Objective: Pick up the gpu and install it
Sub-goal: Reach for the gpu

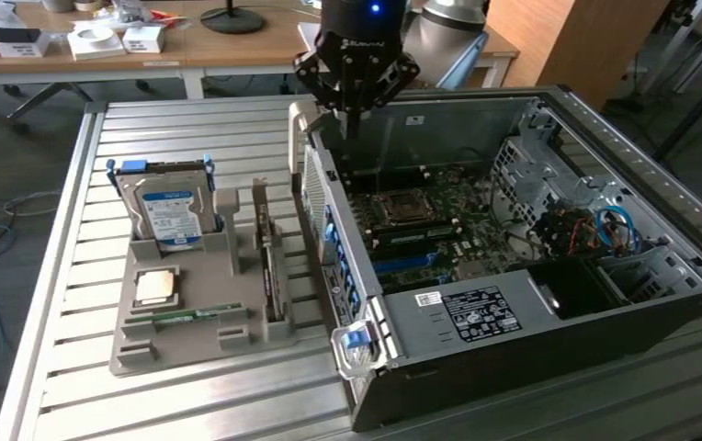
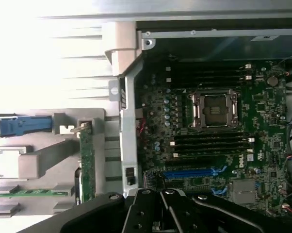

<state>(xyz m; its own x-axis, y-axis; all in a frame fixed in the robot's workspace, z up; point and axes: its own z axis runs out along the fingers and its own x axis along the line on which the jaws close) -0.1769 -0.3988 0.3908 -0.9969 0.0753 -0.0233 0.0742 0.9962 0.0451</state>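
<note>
Grey tray (image 1: 204,335) held gpu (image 1: 273,280) on edge, eight o'clock from gripper (image 1: 348,129), noted shut and empty; grip across its thin faces was judged safest.

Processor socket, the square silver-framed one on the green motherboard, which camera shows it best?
The wrist view: it looks straight down on the square silver-framed processor socket, whole frame visible. The exterior view shows the socket at a slant, inside the open black computer case.

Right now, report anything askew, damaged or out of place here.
Nothing stands out. The gpu stands on edge in its slot of the gray holder, the hard drive sits upright in its own, and the open computer case looks intact.
</note>
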